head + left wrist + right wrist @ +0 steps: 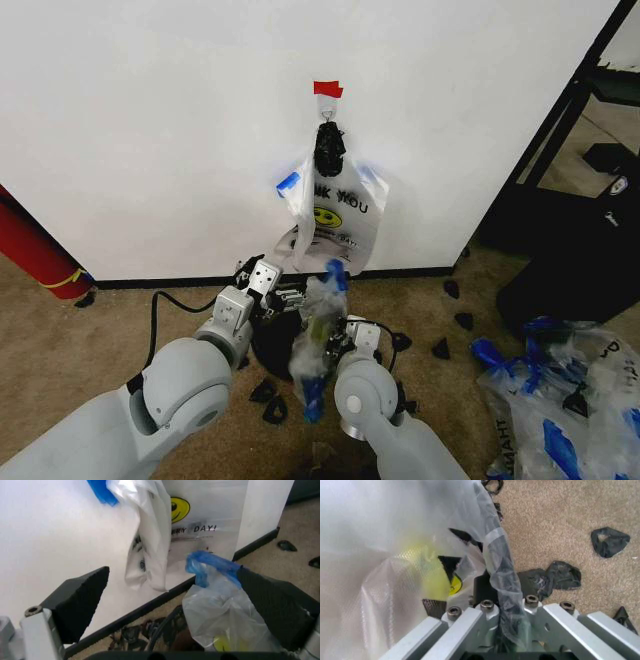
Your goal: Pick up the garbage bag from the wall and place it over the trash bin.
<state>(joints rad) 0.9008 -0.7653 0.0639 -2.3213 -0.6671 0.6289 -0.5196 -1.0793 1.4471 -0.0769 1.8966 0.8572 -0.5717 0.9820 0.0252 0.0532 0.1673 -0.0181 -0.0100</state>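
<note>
My right gripper (335,335) is shut on a crumpled garbage bag (318,325), translucent with blue handles and a yellow smiley, held up over the dark trash bin (268,350). In the right wrist view the plastic (395,555) runs between the closed fingers (483,587). My left gripper (266,282) is open just beyond the bin near the baseboard; its black fingers (80,600) stand wide apart, with the held bag (225,611) beyond the right-hand one. A second "THANK YOU" bag (335,215) hangs on the wall (150,120) from a hook under red tape (327,89). The arms hide most of the bin.
A red cylinder with a yellow band (35,250) leans at the left. A pile of similar bags (560,390) lies on the carpet at the right, black scraps (440,348) are scattered around, and dark furniture (580,230) stands at the right.
</note>
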